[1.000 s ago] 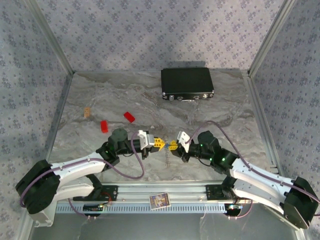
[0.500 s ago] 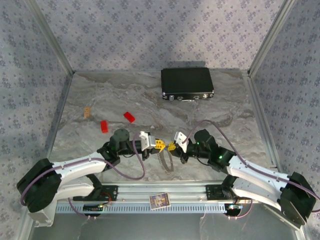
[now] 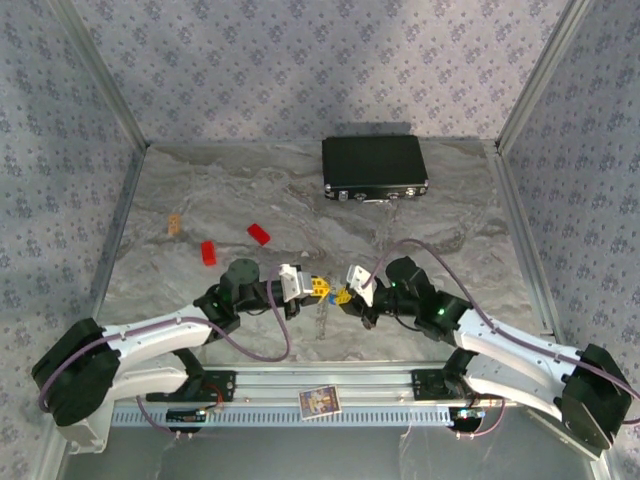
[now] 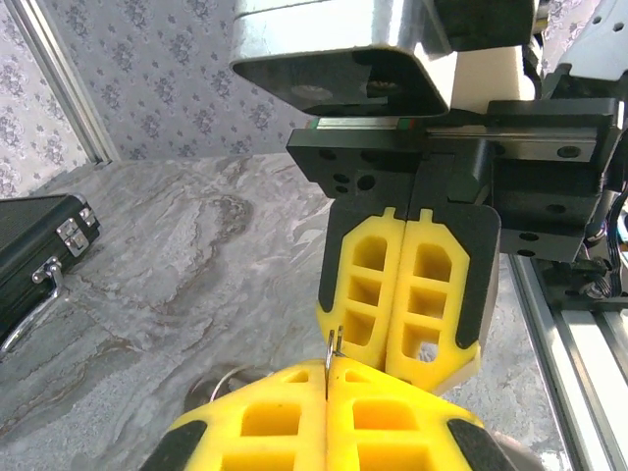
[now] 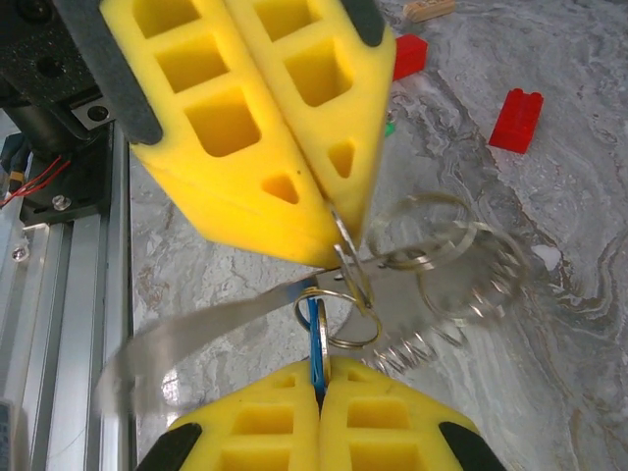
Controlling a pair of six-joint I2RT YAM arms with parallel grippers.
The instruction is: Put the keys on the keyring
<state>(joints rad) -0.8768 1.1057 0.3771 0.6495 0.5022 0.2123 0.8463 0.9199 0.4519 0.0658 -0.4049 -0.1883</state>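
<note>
Facing: left gripper (image 5: 336,224) and right gripper (image 5: 319,378) meet tip to tip, well above the near middle of the table (image 3: 450,230), with their yellow fingertips almost touching.
Left tool: clenched on a thin wire of the keyring (image 5: 392,294). The rest of the ring trails off beside it as blurred silvery loops and coil.
Right tool: clenched on the blue key (image 5: 314,339), which sits edge-on between the pads with a small split ring (image 5: 358,342) at its top.
Key relation: the pinched wire lies just beyond the key, straight ahead of the right fingers, and it seems to touch or cross the split ring. Whether it is threaded through cannot be told.
Long axis: the key runs in line with the right fingers and points at the left tips. The wire slants across it.
Nearer arm: probably the right arm should feed while the left holds steady.
Around: red blocks (image 5: 517,120) and a green speck (image 5: 390,127), possibly the other key, lie apart on the table. The black case (image 3: 375,168) is well away at the far side.
In the way: slack loops of the ring hang just beside the join and could snag.
</note>
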